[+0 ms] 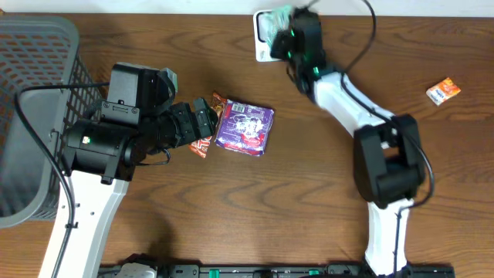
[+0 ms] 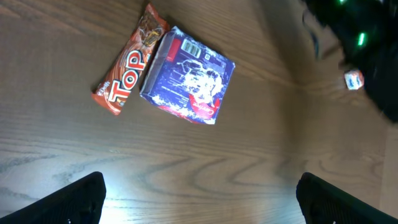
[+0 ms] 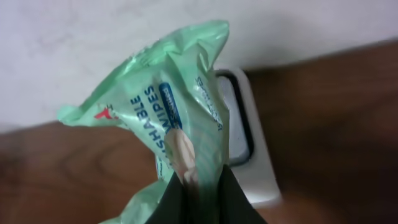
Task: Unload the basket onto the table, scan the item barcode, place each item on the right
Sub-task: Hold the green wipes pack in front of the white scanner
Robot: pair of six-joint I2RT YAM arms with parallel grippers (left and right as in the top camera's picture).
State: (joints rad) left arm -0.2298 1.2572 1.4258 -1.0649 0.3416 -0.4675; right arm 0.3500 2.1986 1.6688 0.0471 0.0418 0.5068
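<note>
overhead: wipes pack held over scanner, top centre
right hand: pinched on wipes pack
left hand: wide, empty
remaining: barcode read unconfirmed

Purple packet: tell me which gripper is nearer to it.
Left. The left gripper hovers open beside the purple packet; the right gripper is far off at the back of the table, shut on a green wipes pack.

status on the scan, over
Right end effector shut on wipes pack, at scanner. Left end effector open above purple packet and TOP bar. Nothing else at scanner.
</note>
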